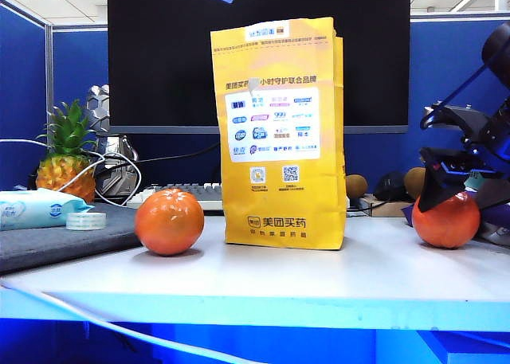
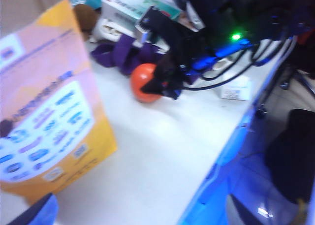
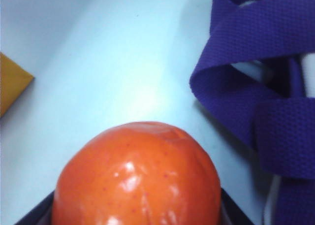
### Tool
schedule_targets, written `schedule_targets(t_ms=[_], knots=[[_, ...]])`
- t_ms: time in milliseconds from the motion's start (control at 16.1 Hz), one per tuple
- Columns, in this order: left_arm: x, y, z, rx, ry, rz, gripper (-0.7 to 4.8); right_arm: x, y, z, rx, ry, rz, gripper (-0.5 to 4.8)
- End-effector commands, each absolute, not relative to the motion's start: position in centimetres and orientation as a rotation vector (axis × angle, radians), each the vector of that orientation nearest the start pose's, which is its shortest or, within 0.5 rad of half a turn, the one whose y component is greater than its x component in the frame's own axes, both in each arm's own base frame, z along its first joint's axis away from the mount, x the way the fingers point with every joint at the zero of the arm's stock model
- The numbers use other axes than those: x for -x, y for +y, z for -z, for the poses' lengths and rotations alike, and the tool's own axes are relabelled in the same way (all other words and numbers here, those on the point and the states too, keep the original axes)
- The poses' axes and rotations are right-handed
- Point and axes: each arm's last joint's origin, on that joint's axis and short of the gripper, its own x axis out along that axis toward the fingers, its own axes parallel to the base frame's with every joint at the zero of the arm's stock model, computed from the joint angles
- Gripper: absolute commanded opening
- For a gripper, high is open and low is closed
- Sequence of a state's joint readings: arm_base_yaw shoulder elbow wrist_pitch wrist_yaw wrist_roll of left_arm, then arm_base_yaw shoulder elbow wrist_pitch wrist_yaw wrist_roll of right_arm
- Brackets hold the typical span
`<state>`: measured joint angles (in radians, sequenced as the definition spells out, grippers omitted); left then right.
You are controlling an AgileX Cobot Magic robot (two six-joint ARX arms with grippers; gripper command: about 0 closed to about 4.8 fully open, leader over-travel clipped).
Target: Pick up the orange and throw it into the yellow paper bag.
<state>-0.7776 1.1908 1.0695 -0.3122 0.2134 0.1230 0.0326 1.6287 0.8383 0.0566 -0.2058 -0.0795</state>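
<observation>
— White tabletop (image 1: 382,276), pale and bare along its near edge. Where are you on it?

— My right gripper (image 1: 448,190) is down at the far right of the table, its fingers clamped around the orange (image 1: 446,219), which rests on the surface. From my right wrist the orange (image 3: 138,178) fills the near view, glossy and deep reddish.

— Room around it?

— Open table between the orange and the yellow paper bag (image 1: 280,133), which stands upright in the middle, well apart from me. A purple strap (image 3: 256,107) lies just beside the orange on its right, crowding that side.

— And your other arm?

— My left gripper shows only by its fingertips; its fingers stand open. Its wrist camera looks across the bag (image 2: 47,112) toward the right gripper (image 2: 165,84) and the orange (image 2: 145,82).

— What else sits there?

— A paler orange fruit (image 1: 169,221) left of the bag, near a grey mat (image 1: 48,236) holding a wipes pack (image 1: 36,209) and a tape roll (image 1: 86,221). A pineapple (image 1: 65,161) stands behind, against blue partitions and a dark monitor (image 1: 159,53).
</observation>
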Motion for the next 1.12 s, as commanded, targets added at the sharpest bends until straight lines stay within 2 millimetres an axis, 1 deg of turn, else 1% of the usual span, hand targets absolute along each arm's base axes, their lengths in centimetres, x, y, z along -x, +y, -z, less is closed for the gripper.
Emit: schedule_targets(t_ms=[62, 124, 186, 248, 372, 434, 497, 559, 621, 683, 745, 807, 869, 931, 993, 1055, 1117], knots=[[-17.8, -17.6, -35.3, -0.345, 0.267, 0.835, 4.79, -32.7, 1.8, -20.7, 0.0, 0.661, -0.305, 0.65], [-17.5, -16.9, -36.5, -0.384, 0.212, 0.738, 4.79, -32.6, 1.9, -23.2, -0.002, 0.633, -0.321, 0.65], [-17.1, -16.4, -37.5, -0.395, 0.177, 0.69, 4.79, -32.3, 2.0, -25.3, 0.002, 0.599, -0.325, 0.65], [-16.8, -15.8, -38.3, -0.4, 0.143, 0.642, 4.79, -31.6, 2.1, -27.8, 0.005, 0.54, -0.347, 0.65], [-16.3, -14.9, -39.1, -0.422, 0.108, 0.528, 4.79, -29.9, 2.2, -32.4, 0.004, 0.41, -0.414, 0.65], [-16.0, -14.4, -39.4, -0.424, 0.1, 0.464, 4.79, -28.4, 2.3, -35.4, -0.04, 0.325, -0.458, 0.65], [-15.7, -14.1, -39.6, -0.426, 0.098, 0.464, 4.79, -27.0, 2.5, -37.8, -0.098, 0.256, -0.524, 0.65], [-15.5, -13.9, -39.7, -0.428, 0.095, 0.469, 4.79, -26.1, 2.7, -39.4, -0.122, 0.202, -0.615, 0.65], [-15.5, -13.8, -39.7, -0.443, 0.09, 0.495, 4.79, -25.1, 3.2, -41.4, -0.146, 0.137, -0.763, 0.66], [-15.5, -13.8, -39.5, -0.436, 0.098, 0.601, 4.79, -24.3, 4.5, -43.5, -0.159, 0.076, -0.872, 0.66], [-15.4, -14.0, -39.3, -0.428, 0.103, 0.689, 4.79, -24.1, 5.5, -44.2, -0.146, 0.044, -0.902, 0.66], [-15.3, -14.1, -39.3, -0.422, 0.102, 0.747, 4.79, -24.5, 6.8, -44.4, -0.139, 0.022, -0.956, 0.66], [-15.3, -14.2, -39.3, -0.42, 0.098, 0.757, 4.79, -25.1, 8.0, -44.3, -0.138, 0.022, -0.995, 0.67], [-15.3, -14.2, -39.3, -0.418, 0.098, 0.761, 4.79, -26.9, 9.2, -43.7, -0.141, 0.035, -1.021, 0.68], [-15.3, -14.2, -39.2, -0.414, 0.106, 0.76, 4.79, -29.2, 9.9, -42.9, -0.157, 0.072, -1.022, 0.68], [-15.2, -14.2, -39.2, -0.418, 0.116, 0.759, 4.79, -31.0, 10.6, -42.0, -0.168, 0.107, -1.024, 0.87], [-15.3, -14.1, -39.0, -0.424, 0.13, 0.755, 4.79, -32.3, 10.9, -41.2, -0.175, 0.132, -1.014, 0.9]])
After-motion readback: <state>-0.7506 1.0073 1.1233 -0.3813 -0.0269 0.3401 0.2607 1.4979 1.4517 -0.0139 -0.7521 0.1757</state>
